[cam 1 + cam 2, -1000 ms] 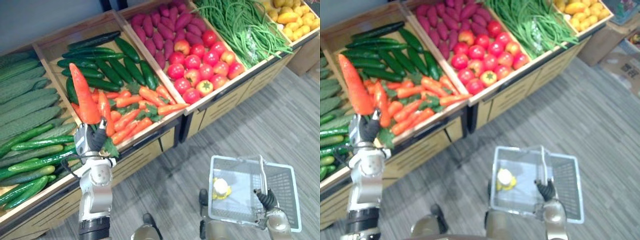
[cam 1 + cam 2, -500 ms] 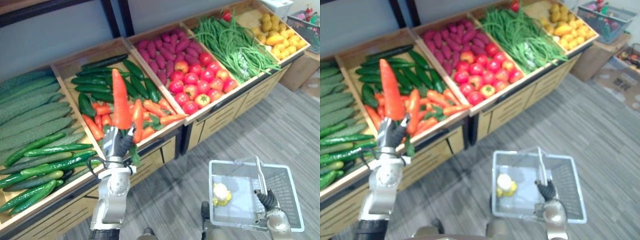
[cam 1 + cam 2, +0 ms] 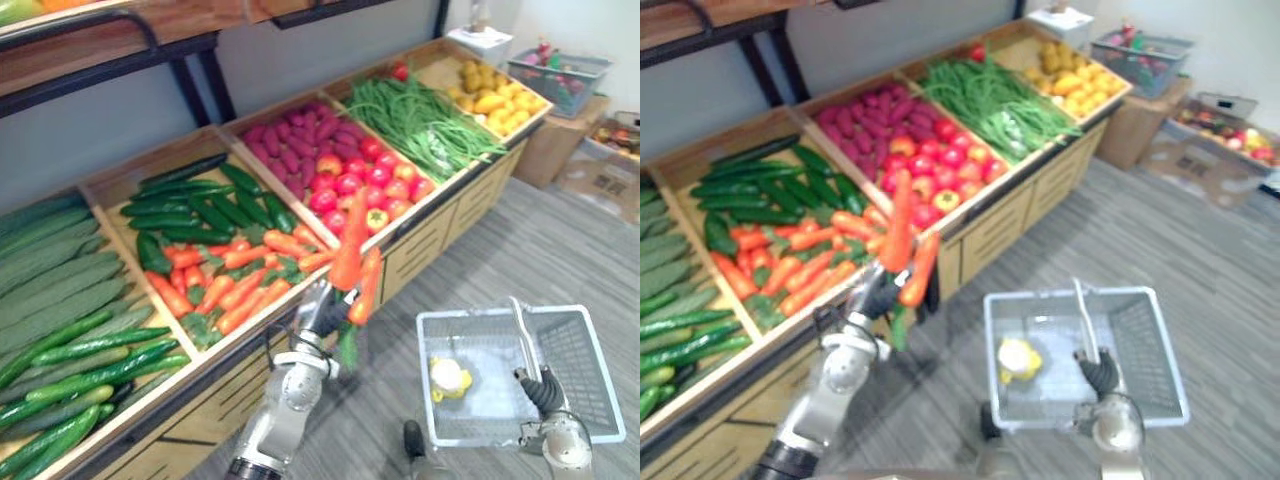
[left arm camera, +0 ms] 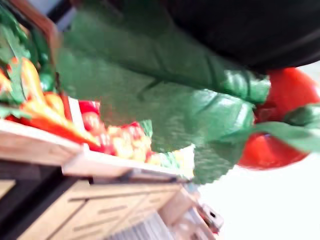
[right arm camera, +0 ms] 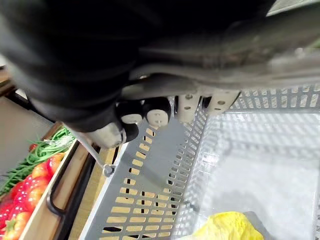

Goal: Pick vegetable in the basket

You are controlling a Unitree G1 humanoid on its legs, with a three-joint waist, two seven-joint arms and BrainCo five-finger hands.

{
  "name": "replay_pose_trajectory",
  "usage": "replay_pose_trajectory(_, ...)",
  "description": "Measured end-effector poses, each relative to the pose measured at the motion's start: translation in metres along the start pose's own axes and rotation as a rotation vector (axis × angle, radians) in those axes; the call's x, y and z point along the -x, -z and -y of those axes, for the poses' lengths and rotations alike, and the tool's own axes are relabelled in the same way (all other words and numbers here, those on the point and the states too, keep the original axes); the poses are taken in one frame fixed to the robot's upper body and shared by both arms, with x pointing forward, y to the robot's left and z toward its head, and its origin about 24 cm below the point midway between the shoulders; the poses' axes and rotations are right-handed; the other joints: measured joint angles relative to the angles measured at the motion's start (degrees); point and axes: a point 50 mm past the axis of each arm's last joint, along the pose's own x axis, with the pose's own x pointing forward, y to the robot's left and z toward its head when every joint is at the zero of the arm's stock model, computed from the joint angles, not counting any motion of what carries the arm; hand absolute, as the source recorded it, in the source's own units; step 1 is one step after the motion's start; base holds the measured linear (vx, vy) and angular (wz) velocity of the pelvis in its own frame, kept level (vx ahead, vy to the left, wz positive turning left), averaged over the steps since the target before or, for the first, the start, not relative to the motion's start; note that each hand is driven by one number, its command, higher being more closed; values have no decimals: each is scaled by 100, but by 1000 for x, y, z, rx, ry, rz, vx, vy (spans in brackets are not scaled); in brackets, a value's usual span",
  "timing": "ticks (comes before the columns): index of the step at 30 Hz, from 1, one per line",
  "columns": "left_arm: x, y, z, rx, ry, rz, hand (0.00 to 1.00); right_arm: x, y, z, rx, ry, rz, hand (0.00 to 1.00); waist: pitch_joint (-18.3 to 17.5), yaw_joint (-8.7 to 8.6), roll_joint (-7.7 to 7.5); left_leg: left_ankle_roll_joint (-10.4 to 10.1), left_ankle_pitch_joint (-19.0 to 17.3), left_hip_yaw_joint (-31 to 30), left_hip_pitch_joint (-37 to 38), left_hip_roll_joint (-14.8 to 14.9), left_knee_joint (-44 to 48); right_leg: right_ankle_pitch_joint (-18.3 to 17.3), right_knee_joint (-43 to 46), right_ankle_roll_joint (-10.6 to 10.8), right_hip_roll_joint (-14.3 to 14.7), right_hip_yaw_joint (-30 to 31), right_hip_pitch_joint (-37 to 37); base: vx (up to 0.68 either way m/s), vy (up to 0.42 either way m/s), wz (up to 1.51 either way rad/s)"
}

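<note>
The carrots [image 3: 349,250], judged stiff, light and smooth, are clasped at their thick leafy ends by the left hand [image 3: 318,312]; the basket [image 3: 592,362] is gripped by the right hand [image 3: 541,392].

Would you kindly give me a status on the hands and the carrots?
Left hand shut on two carrots, held upright before the stand. Right hand shut on the basket handle. Carrots not yet over basket; nothing seen between them.

Grocery shop's produce section, row of slanted wooden display bins [image 3: 430,235] running 8 to 1 o'clock, each sorted by kind, cucumbers [image 3: 60,300], carrots [image 3: 230,285], tomatoes [image 3: 350,185], green beans [image 3: 420,120], grey plastic shopping basket [image 3: 588,368] at 5 o'clock, another stocked basket [image 3: 560,75] at 1 o'clock
</note>
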Motion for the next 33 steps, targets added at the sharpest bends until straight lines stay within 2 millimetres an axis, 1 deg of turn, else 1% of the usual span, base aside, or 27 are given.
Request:
replay_pose_trajectory(1,0,-1,6,7,22,-2,100,1,0,-1,-4,-2,2,100,-9,0,1,-7,-9,44,40,6,1,1,2,0,19,41,6,1,-34,-28)
replay_pose_trajectory(2,0,-2,17,23,61,-8,100,4,-1,-5,-5,-15,7,100,-52,-18,11,5,-18,114,80,30,20,20,2,-22,55,113,5,4,-25,-26)
replay_pose_trajectory(3,0,-2,23,29,81,-10,100,5,-1,-7,-3,-24,8,100,-67,-50,11,2,-28,147,99,39,33,20,2,-20,68,138,7,2,-26,-31)
replay_pose_trajectory(4,0,-2,33,54,117,-21,100,5,-4,-12,-2,-44,18,100,-75,-105,11,-14,-49,209,137,49,62,31,5,-5,91,198,7,-9,-30,-26)
replay_pose_trajectory(5,-2,-1,42,64,153,-32,100,7,-6,-15,-9,-58,31,100,-75,-121,12,-19,-78,257,147,60,85,34,4,-2,106,251,-3,-9,-24,-24)
replay_pose_trajectory(6,-3,-1,46,69,169,-36,100,9,-7,-17,-11,-64,37,100,-76,-133,11,-17,-89,282,148,62,85,34,4,-2,109,270,-13,-28,-29,-22)
replay_pose_trajectory(8,-5,-2,60,68,223,-45,100,13,-12,-23,-39,-86,58,100,-90,-234,2,-20,-120,387,145,53,93,32,17,-6,124,379,-91,-27,-25,-21)
replay_pose_trajectory(10,-6,2,69,61,259,-63,100,15,-15,-27,-42,-101,70,100,-94,-277,0,-14,-140,454,153,48,124,36,15,-1,136,448,-127,-15,-17,-19)
replay_pose_trajectory(13,-6,3,80,31,317,-63,100,19,-18,-28,-51,-109,84,100,-102,-297,-5,-17,-195,500,142,45,185,71,18,45,164,558,-193,-10,-26,-20)
replay_pose_trajectory(14,-7,6,84,14,337,-73,100,20,-18,-31,-68,-120,85,100,-106,-347,-16,-18,-203,498,144,43,189,72,19,47,161,558,-190,-10,-23,-5)
replay_pose_trajectory(16,-8,9,89,-5,364,-86,100,22,-20,-35,-80,-136,93,100,-108,-428,-30,-13,-221,500,143,36,195,74,19,51,152,563,-190,0,0,0)
replay_pose_trajectory(18,-10,9,96,-25,397,-85,100,26,-24,-38,-93,-147,107,100,-104,-473,-36,-6,-235,508,142,32,198,74,19,53,145,570,-194,0,0,0)
replay_pose_trajectory(19,-10,9,99,-38,414,-87,100,28,-27,-41,-99,-155,120,100,-100,-535,-51,-6,-244,508,138,32,196,73,19,54,143,570,-197,0,0,0)
replay_pose_trajectory(21,-12,9,104,-57,432,-86,100,31,-33,-43,-113,-166,146,100,-101,-593,-74,-4,-257,527,131,32,195,69,20,57,144,585,-215,-26,-29,-4)
replay_pose_trajectory(23,-13,9,107,-75,442,-86,100,33,-37,-44,-136,-170,159,100,-108,-611,-92,-4,-258,541,111,28,195,69,32,58,145,595,-254,-22,-34,-4)
replay_pose_trajectory(24,-13,10,109,-90,445,-92,100,33,-41,-44,-149,-167,176,100,-108,-671,-103,-3,-258,543,68,23,199,69,38,58,141,601,-301,-16,-41,-1)
replay_pose_trajectory(26,-10,14,113,-108,468,-108,100,34,-46,-45,-172,-164,194,100,-104,-724,-108,-3,-257,553,52,22,214,71,38,60,148,605,-329,-5,-39,-2)
replay_pose_trajectory(30,-9,14,117,-131,493,-106,100,36,-53,-50,-194,-169,222,100,-98,-753,-123,-3,-258,601,55,21,198,77,40,67,170,653,-360,-5,-33,-6)
replay_pose_trajectory(33,-8,14,119,-147,510,-106,100,37,-57,-55,-207,-190,235,100,-93,-761,-161,-3,-260,641,70,9,189,85,39,79,177,701,-374,-19,-34,-7)
